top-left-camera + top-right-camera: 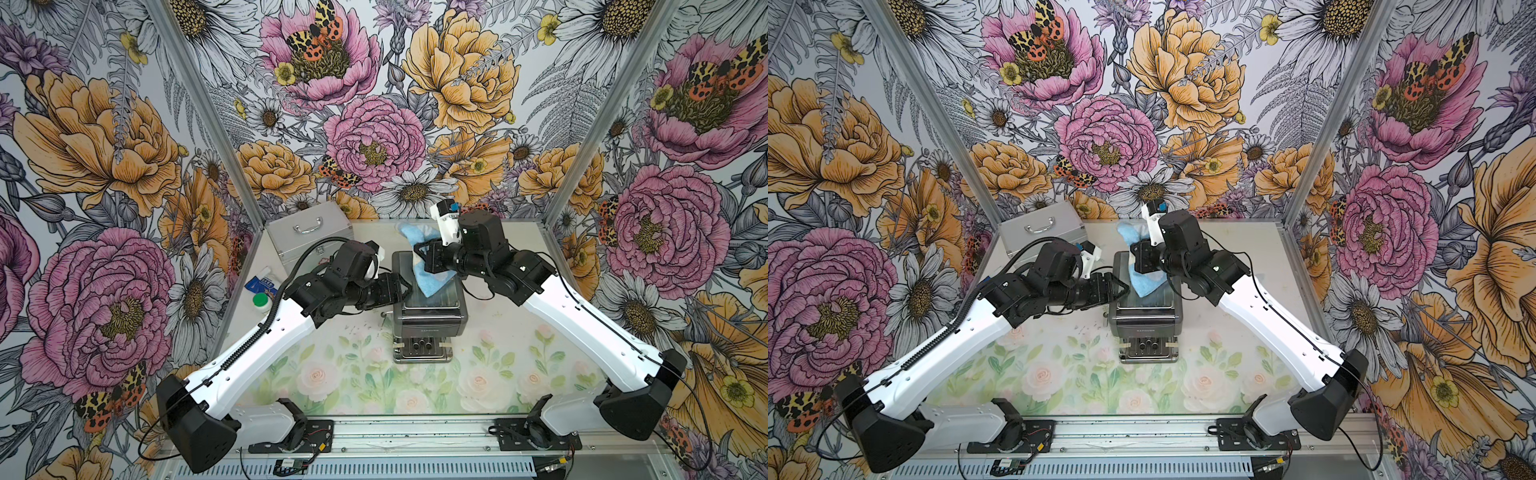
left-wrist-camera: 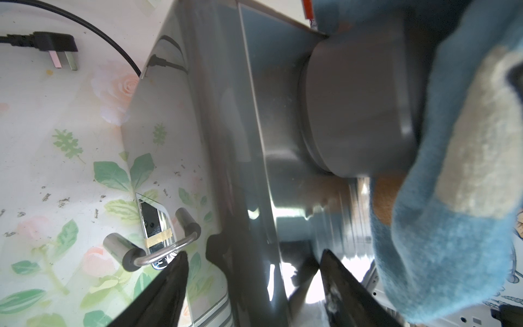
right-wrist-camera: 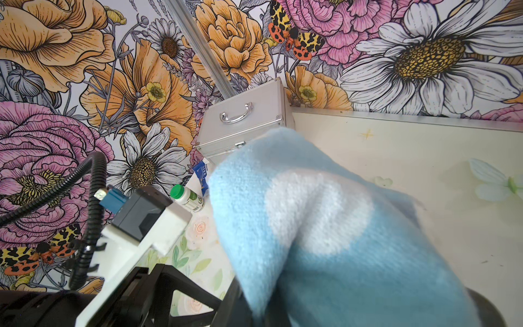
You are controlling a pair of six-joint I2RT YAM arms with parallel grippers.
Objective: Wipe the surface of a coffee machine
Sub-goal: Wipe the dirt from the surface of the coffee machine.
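The coffee machine [image 1: 430, 320] [image 1: 1146, 322] stands mid-table, dark grey and steel, with its drip tray [image 1: 422, 348] toward the front. A blue cloth with white patches [image 1: 428, 276] [image 3: 311, 226] hangs over the machine's top and its grey domed knob [image 2: 359, 104]. My right gripper [image 1: 420, 257] [image 3: 257, 311] is shut on the cloth's upper fold, above the back of the machine. My left gripper [image 1: 405, 289] [image 2: 253, 253] is open and straddles the machine's upper left edge. One of its fingers is outside the side wall and the other is over the top.
A silver case with a handle [image 1: 307, 237] sits at the back left. A blue packet [image 1: 262, 284] and a green-capped bottle [image 1: 261, 301] lie beside it. The machine's black cord and plug [image 2: 53, 48] lie on the table behind it. A steel wand handle [image 2: 158, 249] juts from its left side.
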